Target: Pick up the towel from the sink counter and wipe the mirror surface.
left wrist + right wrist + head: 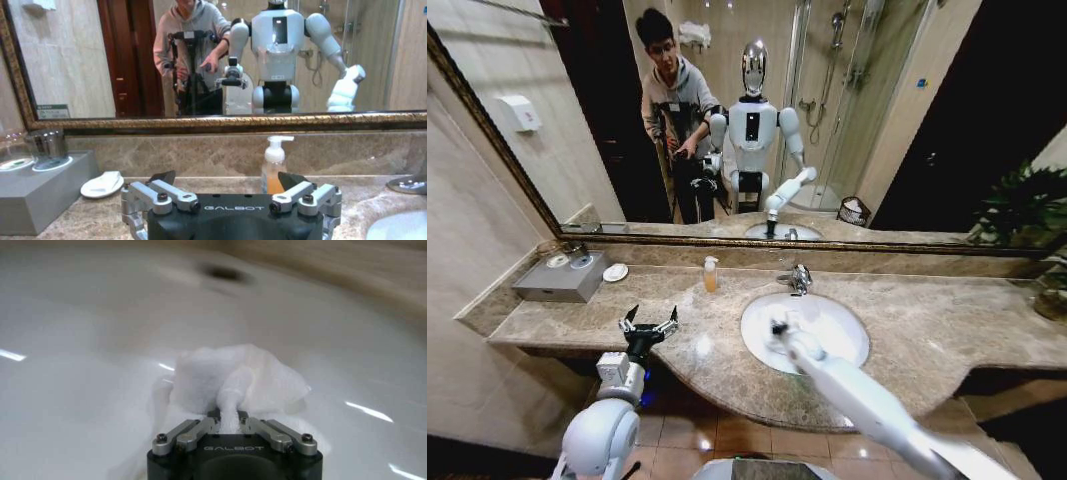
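Right now the right pincer point(228, 421) is clamped on the towel point(233, 377), its fingers pressed together on a pinched fold of the white cloth. It hangs over the white basin point(837, 325) at the centre of the frame in the head view, and the towel bunches just past the fingertips, close above the basin's glossy wall. The left pincer point(649, 324) sits at the lower left of the frame, over the front edge of the speckled surface point(927, 320), with its fingers spread apart and nothing between them. A soap bottle point(711, 275) stands behind it near the mirror point(577, 130), which fills the upper half of the frame, and a small white dish point(102, 183) lies beside a grey box point(561, 278).
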